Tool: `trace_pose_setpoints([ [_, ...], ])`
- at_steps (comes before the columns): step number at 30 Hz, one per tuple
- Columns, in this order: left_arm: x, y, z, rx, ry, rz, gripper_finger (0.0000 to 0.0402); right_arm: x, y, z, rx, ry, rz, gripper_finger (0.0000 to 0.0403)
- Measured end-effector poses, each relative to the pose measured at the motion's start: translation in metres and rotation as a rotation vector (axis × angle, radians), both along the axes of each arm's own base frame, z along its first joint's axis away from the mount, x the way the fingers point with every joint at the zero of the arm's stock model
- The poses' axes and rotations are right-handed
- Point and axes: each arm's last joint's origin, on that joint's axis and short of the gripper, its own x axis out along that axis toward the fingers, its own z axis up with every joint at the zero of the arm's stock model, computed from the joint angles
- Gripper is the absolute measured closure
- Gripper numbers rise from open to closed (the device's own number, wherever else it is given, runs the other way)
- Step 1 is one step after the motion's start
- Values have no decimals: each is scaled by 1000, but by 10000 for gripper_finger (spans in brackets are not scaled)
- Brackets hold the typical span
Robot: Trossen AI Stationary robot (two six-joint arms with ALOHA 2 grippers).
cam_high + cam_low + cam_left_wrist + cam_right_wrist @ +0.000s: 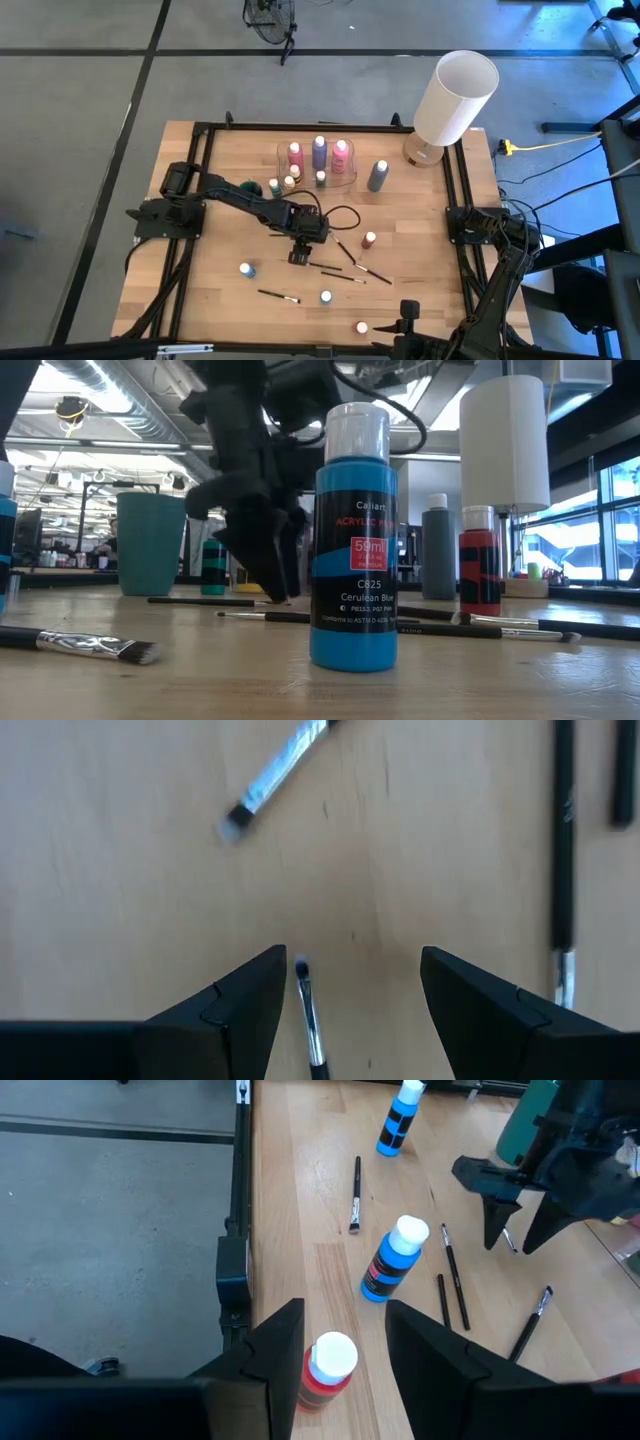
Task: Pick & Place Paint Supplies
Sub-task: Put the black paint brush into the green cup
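Left gripper: we see the left gripper (350, 995) low over the middle of the wooden table (220, 290), jaws spread and pointing down, with a thin paintbrush (308, 1020) lying between its fingers (235, 1010), nearer one finger than the other; nothing is clamped yet.
Right gripper: the right gripper (345, 1345) waits at the near edge of the table, jaws apart and empty, just above a red paint bottle (325, 1370).
Where the supplies lie: loose brushes and small bottles are scattered around the table's middle; the taller pink and purple bottles stand in a clear container (318, 165) at the far side, near the white lamp (455, 95).
Handling, brush: we judge it very light, stiff and slim, likely to roll; best pinched across the dark handle, not the bristle tip.
Handling, bottles: we judge them light, rigid plastic, smooth-sided and easy to tip; grip around the body below the cap.
Readable writing: the blue paint bottle (353, 540) reads "ACRYLIC", "59ml", "C825", "Cerulean Blue"; the brand line looks like "Caliart", though we are not sure.
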Motion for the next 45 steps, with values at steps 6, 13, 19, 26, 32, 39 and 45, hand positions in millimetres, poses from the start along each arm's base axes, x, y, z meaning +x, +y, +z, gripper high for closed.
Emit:
trace_pose_setpoints([
  [6,1,1,-4,1,11,-2,174,0,0,0,3,2,-2,259],
  [13,0,2,-5,-3,24,8,174,0,0,0,3,4,-1,259],
  [19,-1,2,-5,-24,32,62,174,0,0,0,4,3,-1,259],
  [26,-1,15,-8,-97,66,134,174,0,0,0,4,4,-1,259],
  [32,1,18,-18,-114,95,142,192,0,0,0,4,4,-1,259],
  [39,1,18,-22,-82,100,127,234,0,0,0,2,4,-1,259],
  [45,1,18,-22,-78,99,128,273,0,0,0,3,4,0,259],
])
